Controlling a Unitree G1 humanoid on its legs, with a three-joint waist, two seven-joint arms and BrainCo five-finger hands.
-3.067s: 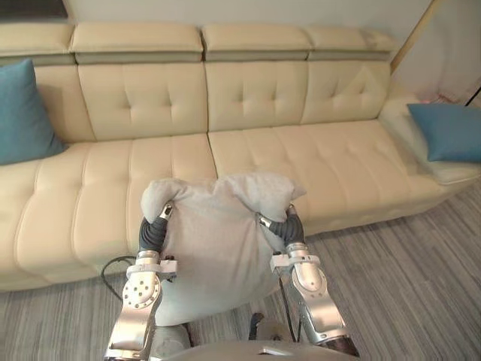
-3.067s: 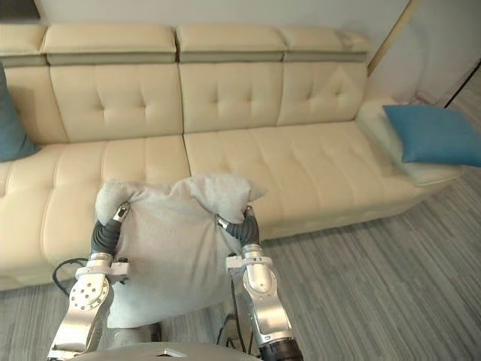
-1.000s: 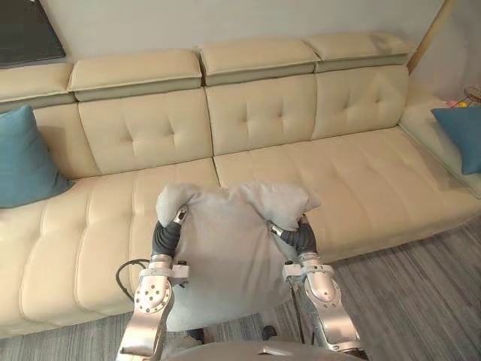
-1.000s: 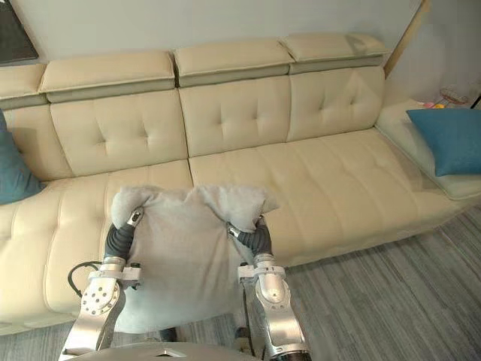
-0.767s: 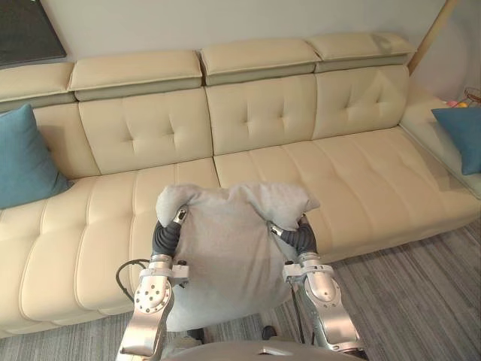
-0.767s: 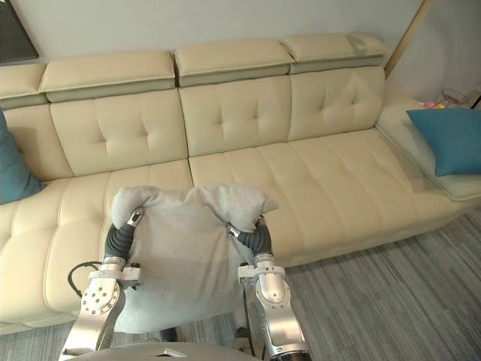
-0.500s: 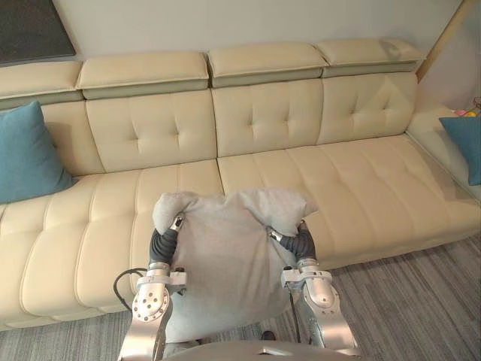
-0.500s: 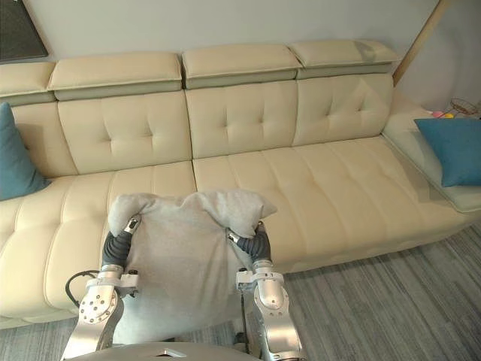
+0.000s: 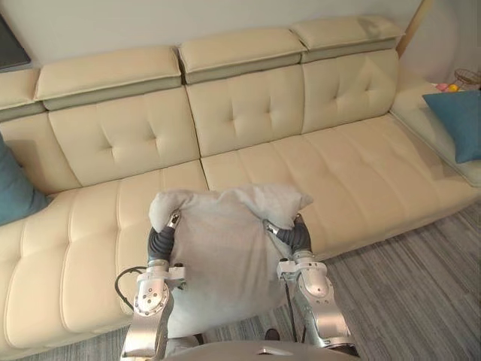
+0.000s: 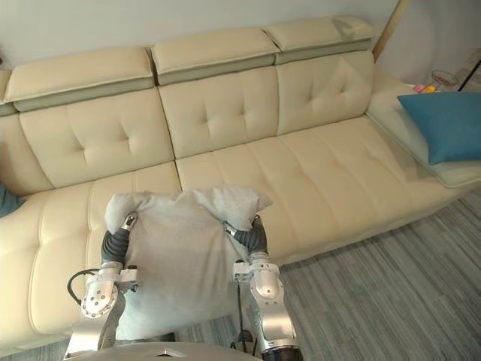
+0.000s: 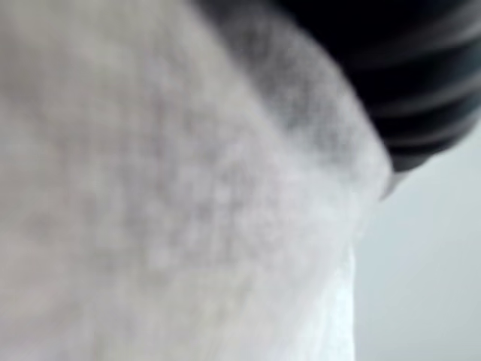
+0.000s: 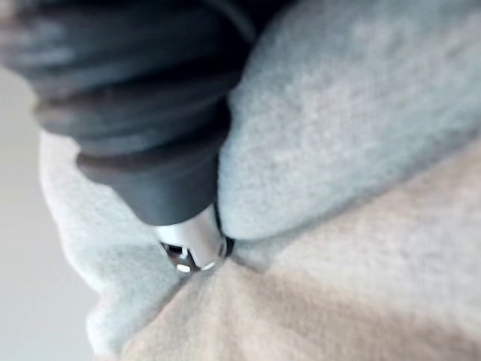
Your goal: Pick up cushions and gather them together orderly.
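A grey cushion point(image 9: 222, 256) hangs in front of me, held up by its two top corners above the sofa's front edge. My left hand point(image 9: 159, 239) is pinched on the left corner, with cloth bulging over it. On the right corner, my right hand point(image 9: 294, 235) grips the same way. The right wrist view has a silver finger point(image 12: 192, 244) dug into a fold of the grey cushion point(image 12: 361, 113). Grey cloth point(image 11: 150, 188) presses against the left hand's dark cover point(image 11: 406, 75). One blue cushion point(image 10: 443, 124) lies on the sofa's far right end. Another blue cushion point(image 9: 13, 188) leans at the left edge.
A long cream tufted sofa point(image 9: 361, 165) spans the view, its seat bare between the two blue cushions. Grey striped carpet point(image 9: 421, 293) lies in front at the right. A slanted wooden pole point(image 9: 412, 22) stands behind the sofa's right end.
The whole picture has shifted, so the camera has turned toward the right. The grey cushion stays gripped by both hands in the same pose.
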